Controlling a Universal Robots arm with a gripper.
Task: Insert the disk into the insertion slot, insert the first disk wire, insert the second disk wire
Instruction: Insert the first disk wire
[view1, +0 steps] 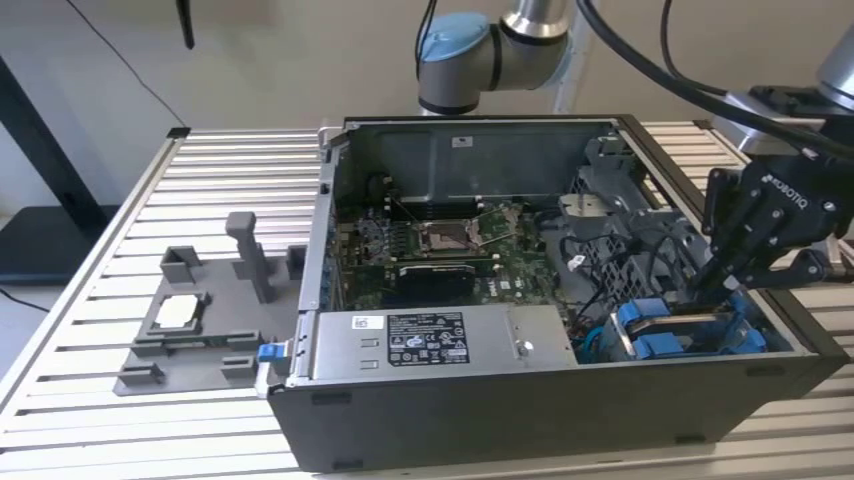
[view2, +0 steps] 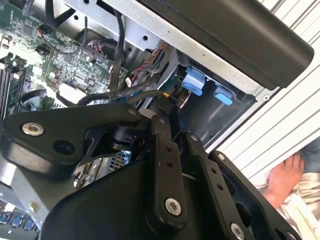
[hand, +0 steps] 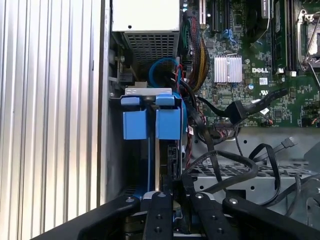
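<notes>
The disk (view1: 683, 322), silver-grey in a bright blue carrier, stands on edge in the insertion slot (view1: 597, 338) at the case's front corner, on the exterior view's right. My gripper (view1: 721, 285) reaches down into the case right above it. In the first wrist view the fingertips (hand: 161, 199) sit close together on the disk's near edge, and its blue tabs (hand: 152, 122) lie beyond. Two black wires lie loose over the board and cage, one with a flat plug (hand: 240, 107), the other with a small plug (hand: 289, 143). One black wire (view2: 135, 95) crosses just ahead of the fingers.
A grey labelled power-supply box (view1: 427, 340) fills the case's front, with the motherboard (view1: 441, 240) behind it. A grey parts fixture (view1: 200, 320) sits on the slatted table (view1: 227, 180) at the exterior view's left. A person's hand (view2: 285, 180) rests beside the case.
</notes>
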